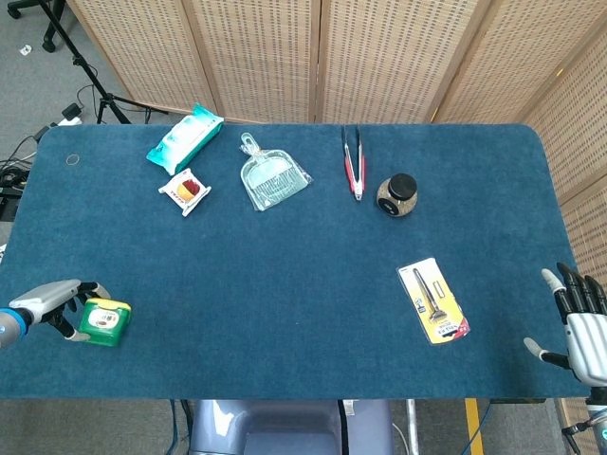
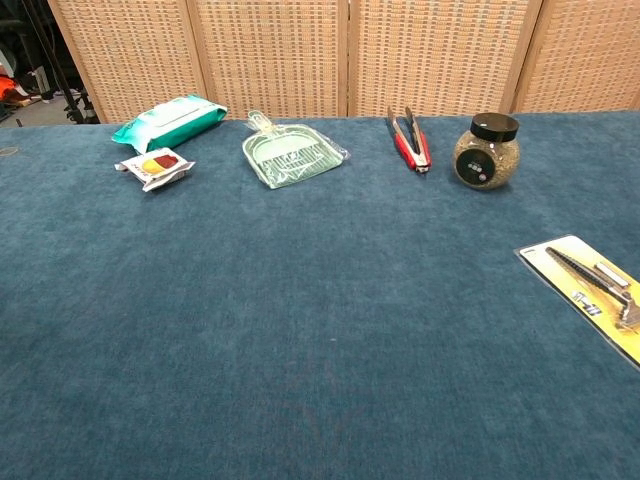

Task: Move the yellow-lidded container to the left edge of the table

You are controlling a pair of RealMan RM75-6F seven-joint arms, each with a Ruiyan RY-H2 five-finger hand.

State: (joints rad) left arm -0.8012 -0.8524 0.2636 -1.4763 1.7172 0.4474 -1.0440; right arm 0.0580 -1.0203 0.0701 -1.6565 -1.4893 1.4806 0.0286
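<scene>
The yellow-lidded container (image 1: pixel 103 320), a small green tub with a label on its side, is at the front left of the blue table (image 1: pixel 285 284), close to the left edge. My left hand (image 1: pixel 55 303) reaches in from the left edge, and its fingers (image 1: pixel 89 288) straddle the tub's left side and hold it. My right hand (image 1: pixel 579 319) hovers off the front right corner with its fingers spread and nothing in it. The chest view shows neither hand nor the tub.
Along the back lie a wipes pack (image 1: pixel 185 137), a snack packet (image 1: pixel 185 191), a clear dustpan (image 1: pixel 271 177), red tongs (image 1: pixel 354 163) and a black-lidded jar (image 1: pixel 397 195). A carded tool (image 1: pixel 433 300) lies at the front right.
</scene>
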